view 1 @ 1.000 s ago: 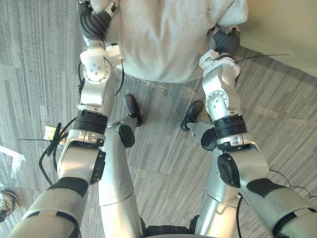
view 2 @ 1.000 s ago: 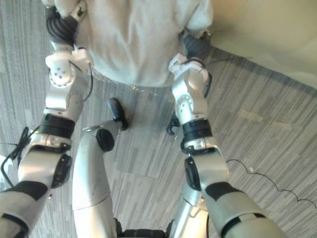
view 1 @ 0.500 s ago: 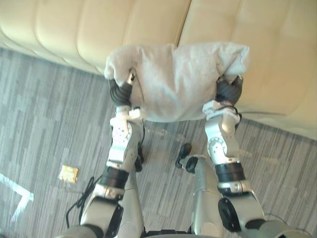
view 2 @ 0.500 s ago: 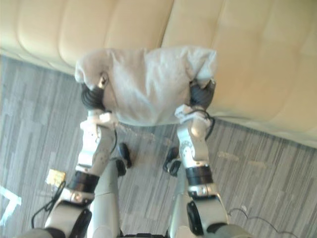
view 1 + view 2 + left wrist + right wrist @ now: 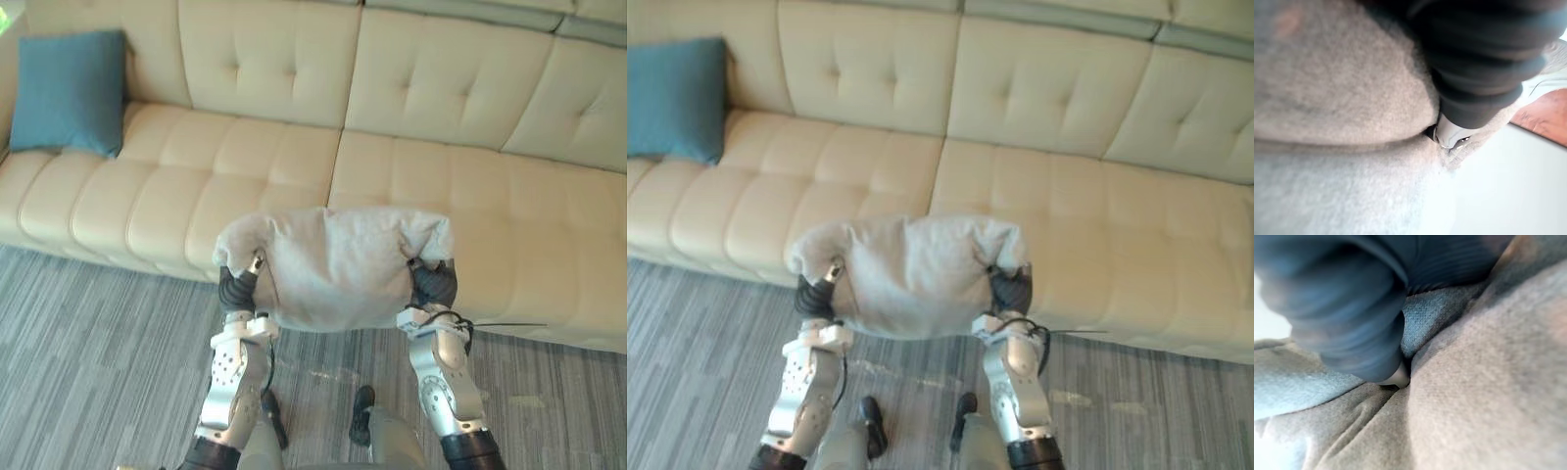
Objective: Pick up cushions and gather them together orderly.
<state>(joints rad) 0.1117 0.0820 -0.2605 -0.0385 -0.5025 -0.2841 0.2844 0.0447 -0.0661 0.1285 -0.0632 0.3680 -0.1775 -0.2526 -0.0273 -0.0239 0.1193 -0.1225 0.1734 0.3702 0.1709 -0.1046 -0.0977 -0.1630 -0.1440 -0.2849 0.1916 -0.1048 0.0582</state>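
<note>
Grey cushion (image 5: 338,266) is held in the air at the sofa's (image 5: 490,215) front edge, roughly level with the seam between its two seat sections. It's clamped between the left hand (image 5: 238,287) at one end and the right hand (image 5: 432,284) at the other, both sunk into the fabric, so can't tell how far either is open. Blue cushion (image 5: 67,90) leans against the sofa's backrest at the end on the robot's left, well apart.

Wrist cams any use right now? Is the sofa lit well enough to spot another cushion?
Left wrist view: grey cushion pressed up to the camera, shadowed folds. Right wrist view: the same. Left eye view: sofa evenly lit, no hard glare, blue cushion plain at its left end.
</note>
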